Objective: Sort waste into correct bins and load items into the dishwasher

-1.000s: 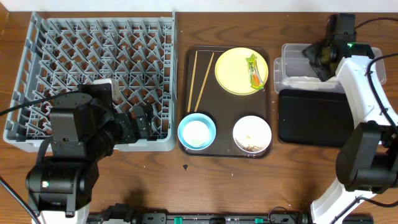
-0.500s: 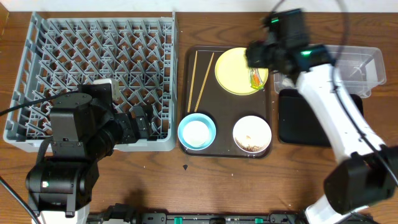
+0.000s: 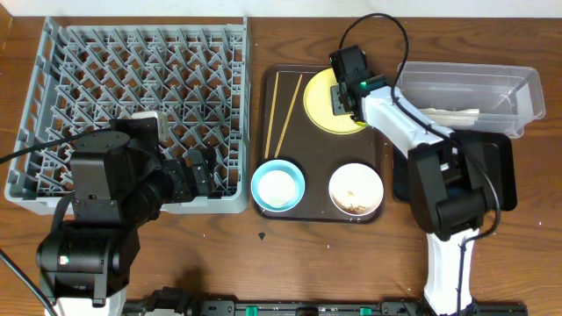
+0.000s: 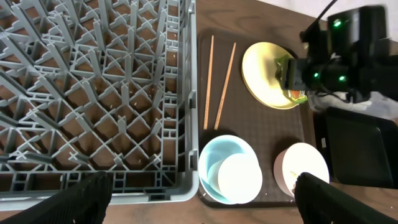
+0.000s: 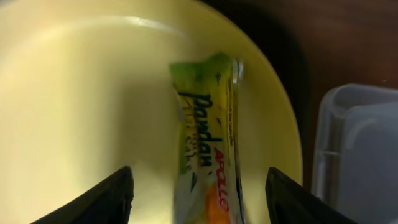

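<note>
Snack wrapper (image 5: 205,155) lies on yellow plate (image 5: 74,93), its lower end cropped.

Overhead, the light is bright, even and soft; the bench (image 3: 307,254) carries only short, faint shadows. In the left wrist view the dish rack (image 4: 93,93) bows toward the frame edges, and the right arm (image 4: 348,43) at upper right is smeared. The right wrist view is soft throughout. A pale glare streak crosses the top of the yellow plate (image 5: 81,93), and the snack wrapper (image 5: 208,155) print is fuzzy. The right tool (image 5: 199,177) shows its fingers (image 5: 102,199) as dark, unfocused wedges in the lower corners.
</note>
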